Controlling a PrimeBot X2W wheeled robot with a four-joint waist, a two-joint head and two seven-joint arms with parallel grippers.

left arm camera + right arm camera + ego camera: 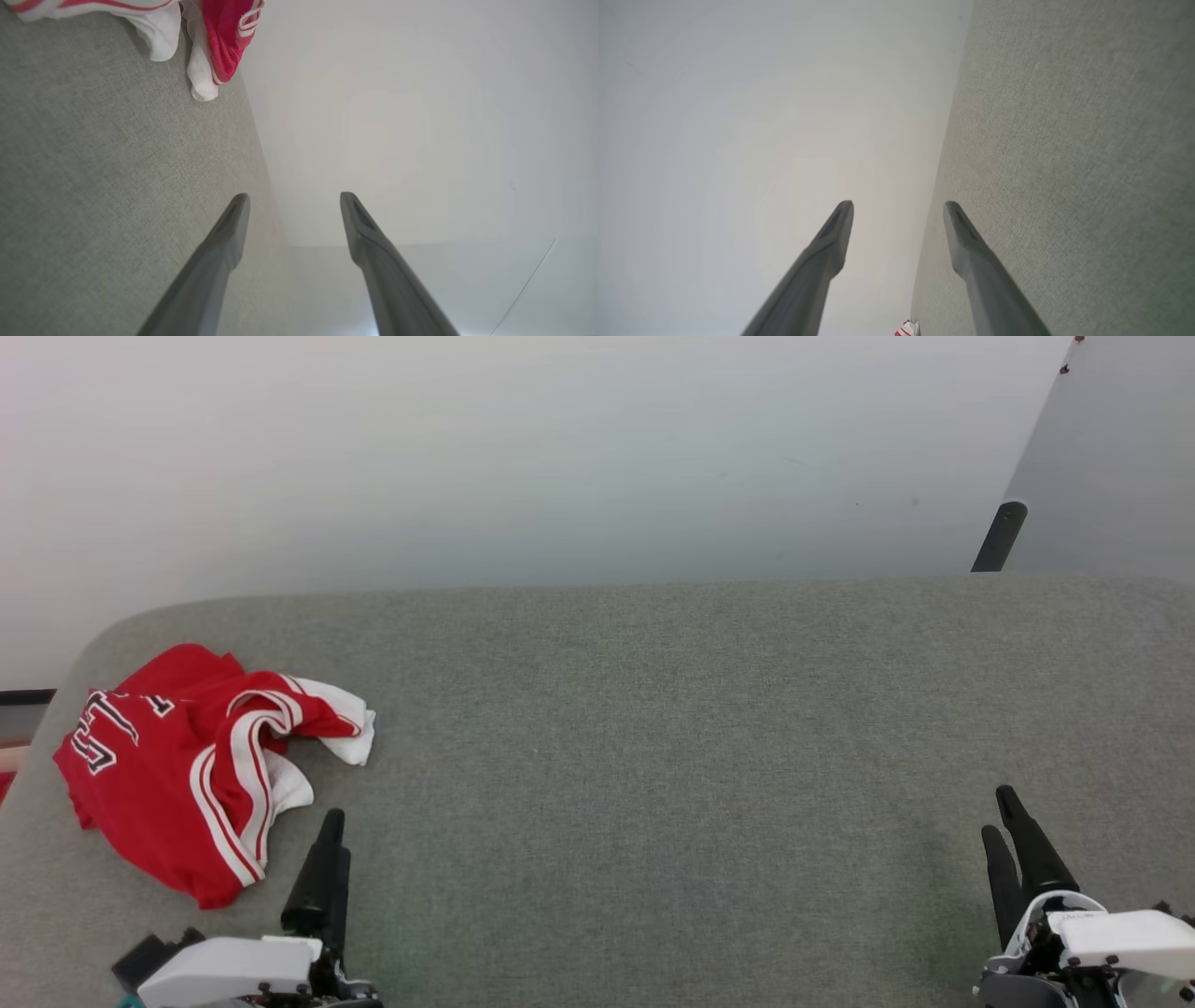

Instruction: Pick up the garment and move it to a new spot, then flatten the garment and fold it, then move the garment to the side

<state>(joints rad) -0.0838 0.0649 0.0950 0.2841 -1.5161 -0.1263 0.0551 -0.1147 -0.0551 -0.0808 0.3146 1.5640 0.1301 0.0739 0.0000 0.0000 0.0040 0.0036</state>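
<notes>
While the garment lies crumpled at the 9 o'clock edge of the grey tabletop, red body uppermost with white sleeves and striped trim bunched toward 3 o'clock, both grippers hang empty over the near side. The left gripper, at 7 o'clock, points toward 12 just beside the garment, not touching it. Its wrist view shows two dark fingers spread wide with nothing between them, and the cloth ahead at 11 o'clock. The right gripper, at 5 o'clock and well apart from the garment, is equally wide open and holds nothing. Part of a black, white-outlined numeral shows on the red fabric. A dark post stands beyond the far edge at 1 o'clock, against a pale wall.
</notes>
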